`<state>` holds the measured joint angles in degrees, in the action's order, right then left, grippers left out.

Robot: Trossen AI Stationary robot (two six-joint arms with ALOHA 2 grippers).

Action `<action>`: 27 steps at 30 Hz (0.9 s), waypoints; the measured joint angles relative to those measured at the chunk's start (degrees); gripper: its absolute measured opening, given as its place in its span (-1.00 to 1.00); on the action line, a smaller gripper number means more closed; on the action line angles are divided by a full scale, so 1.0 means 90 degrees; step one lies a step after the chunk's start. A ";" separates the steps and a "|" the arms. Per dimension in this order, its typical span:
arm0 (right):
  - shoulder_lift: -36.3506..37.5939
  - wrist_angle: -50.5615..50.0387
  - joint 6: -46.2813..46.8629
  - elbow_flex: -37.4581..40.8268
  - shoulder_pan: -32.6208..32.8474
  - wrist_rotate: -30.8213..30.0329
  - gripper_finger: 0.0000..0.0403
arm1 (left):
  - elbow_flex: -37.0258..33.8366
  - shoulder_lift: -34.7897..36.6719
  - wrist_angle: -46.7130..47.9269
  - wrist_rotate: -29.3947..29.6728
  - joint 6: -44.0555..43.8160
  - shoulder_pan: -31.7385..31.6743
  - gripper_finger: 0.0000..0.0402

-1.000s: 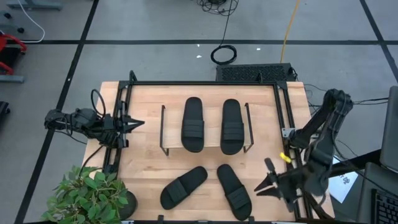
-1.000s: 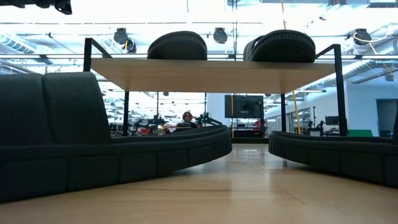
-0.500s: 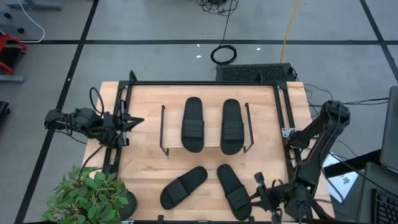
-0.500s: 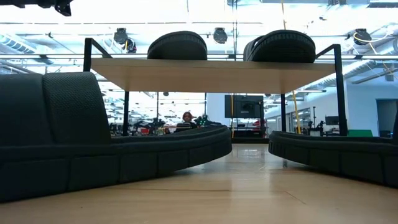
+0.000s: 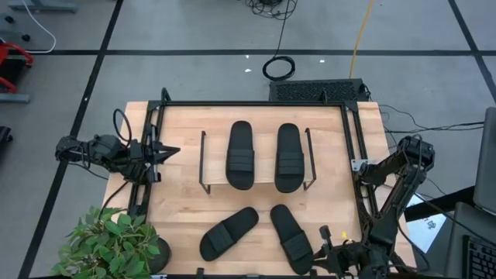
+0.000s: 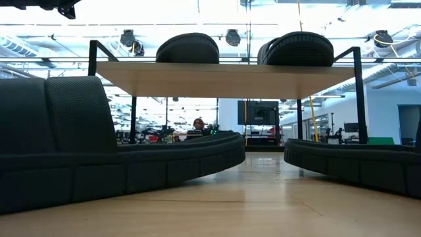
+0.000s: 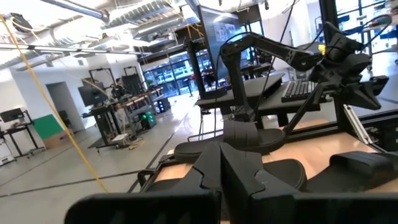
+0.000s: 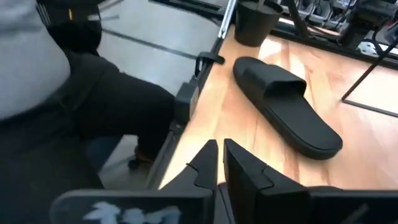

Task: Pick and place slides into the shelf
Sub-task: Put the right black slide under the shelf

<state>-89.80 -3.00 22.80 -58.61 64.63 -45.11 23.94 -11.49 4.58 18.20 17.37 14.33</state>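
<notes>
Two black slides (image 5: 240, 155) (image 5: 289, 157) lie sole-down on the shelf's plank top (image 5: 262, 183), and show from the front in the low view (image 6: 187, 47) (image 6: 296, 47). Two more slides (image 5: 229, 232) (image 5: 291, 238) lie on the table in front of the shelf. My right gripper (image 5: 319, 249) (image 8: 217, 158) is shut and hangs at the table's near right corner, just right of the right-hand table slide, touching nothing. My left gripper (image 5: 167, 153) (image 7: 221, 165) is shut and waits at the table's left edge.
A black tube frame (image 5: 256, 104) runs around the tabletop. A potted plant (image 5: 116, 244) stands at the near left corner. In the right wrist view a person (image 8: 56, 81) sits close to the table's near edge. Bare wood (image 5: 178, 201) lies left of the table slides.
My right arm has swung toward the table's near edge and a little left, bringing its gripper from beside the frame's right rail down next to the right-hand table slide. The slides and the left arm have stayed put.
</notes>
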 joint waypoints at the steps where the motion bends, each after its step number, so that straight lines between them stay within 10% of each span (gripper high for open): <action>1: -0.0030 -0.0061 -0.0050 0.0000 0.0003 -0.0006 -0.95 | 0.0000 -0.0002 0.0011 0.0002 -0.0019 0.0000 -1.00; 8: -0.0271 -0.0680 -0.0008 0.0002 -0.0248 0.0004 -0.92 | 0.0000 -0.0002 0.0043 0.0005 -0.0013 -0.0001 -1.00; 21: -0.0564 -0.0563 0.1325 0.0005 -0.0685 0.1666 -0.17 | 0.0000 -0.0002 0.0172 0.0067 0.0014 0.0000 -0.99; 27: -0.0564 -0.0814 0.1553 0.0005 -0.0435 0.1426 -0.03 | 0.0000 -0.0007 0.0190 0.0210 0.0009 -0.0002 -1.00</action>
<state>-94.87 -10.33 36.78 -58.57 60.71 -32.27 23.94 -11.55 6.30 20.09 17.46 14.31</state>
